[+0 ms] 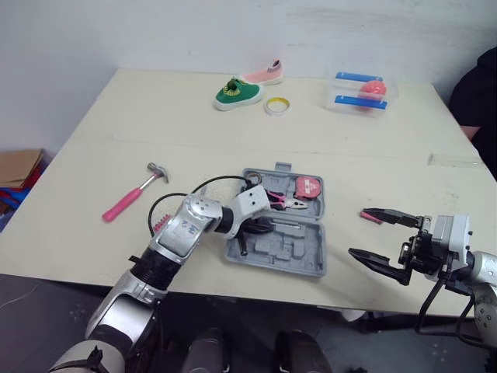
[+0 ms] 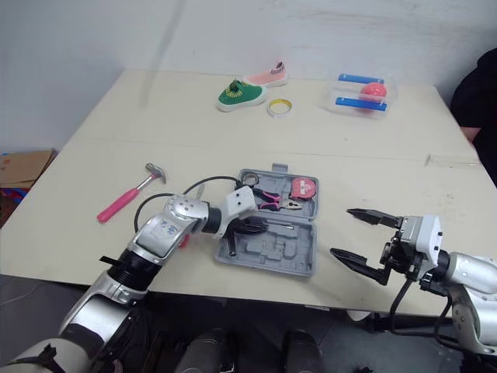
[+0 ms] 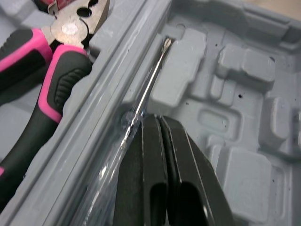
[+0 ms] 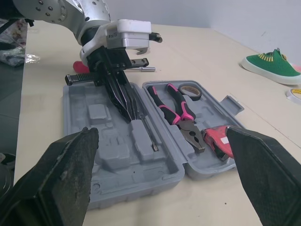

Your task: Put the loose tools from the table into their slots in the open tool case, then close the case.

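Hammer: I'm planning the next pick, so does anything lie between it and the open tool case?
Yes. The left arm stretches across the table between the hammer and the tool case, with the left gripper shut and down in the case's near half beside a screwdriver.

The left gripper (image 3: 157, 123) is black, over a grey tool case (image 1: 299, 260); beside it, pink-and-black pliers (image 3: 47, 70), red tape measure (image 1: 310, 187).

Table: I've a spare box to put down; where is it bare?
Bare: the stretch between hammer and green shoe, and the band between tool case and clear container. Crowded: around the case, with the left gripper inside and the right gripper beside it.
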